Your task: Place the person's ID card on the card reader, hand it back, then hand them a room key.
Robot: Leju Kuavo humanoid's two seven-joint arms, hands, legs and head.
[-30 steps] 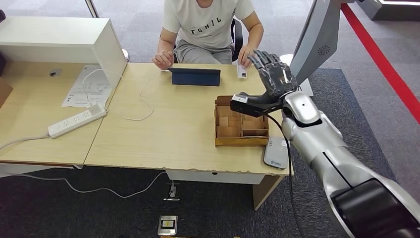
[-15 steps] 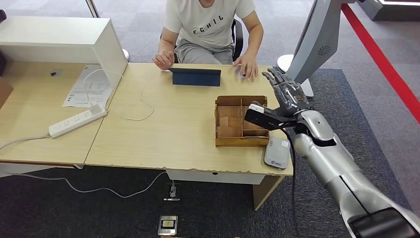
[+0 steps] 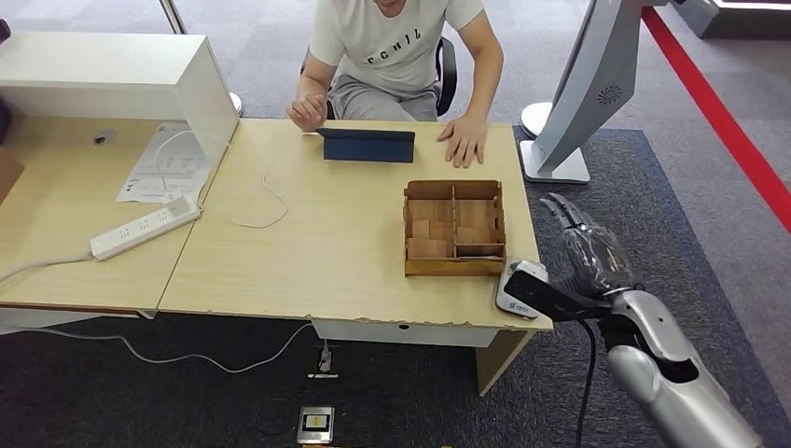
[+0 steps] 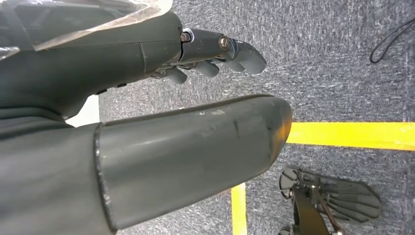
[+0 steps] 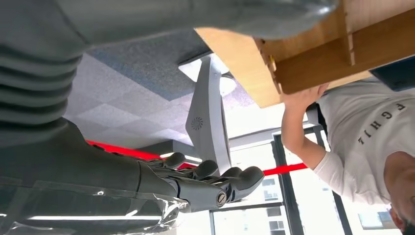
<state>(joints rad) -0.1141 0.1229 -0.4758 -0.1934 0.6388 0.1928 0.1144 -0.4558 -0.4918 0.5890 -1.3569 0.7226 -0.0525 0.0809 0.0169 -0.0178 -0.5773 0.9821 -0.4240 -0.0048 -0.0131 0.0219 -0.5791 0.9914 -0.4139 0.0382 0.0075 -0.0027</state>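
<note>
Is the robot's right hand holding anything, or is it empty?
Empty. The right hand hangs beside the table's corner with its fingers spread, nothing between them; the right wrist view shows the same.

Person's white shirt (image 3: 396, 42): letters, "FCHIL" or similar.

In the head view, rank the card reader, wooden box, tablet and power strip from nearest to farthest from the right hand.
Measured from the right hand:
1. Card reader: at the desk's near right corner, beside the thumb.
2. Wooden box: just past the reader, right side of the desk.
3. Tablet: far edge, before the person.
4. Power strip: far left.
</note>
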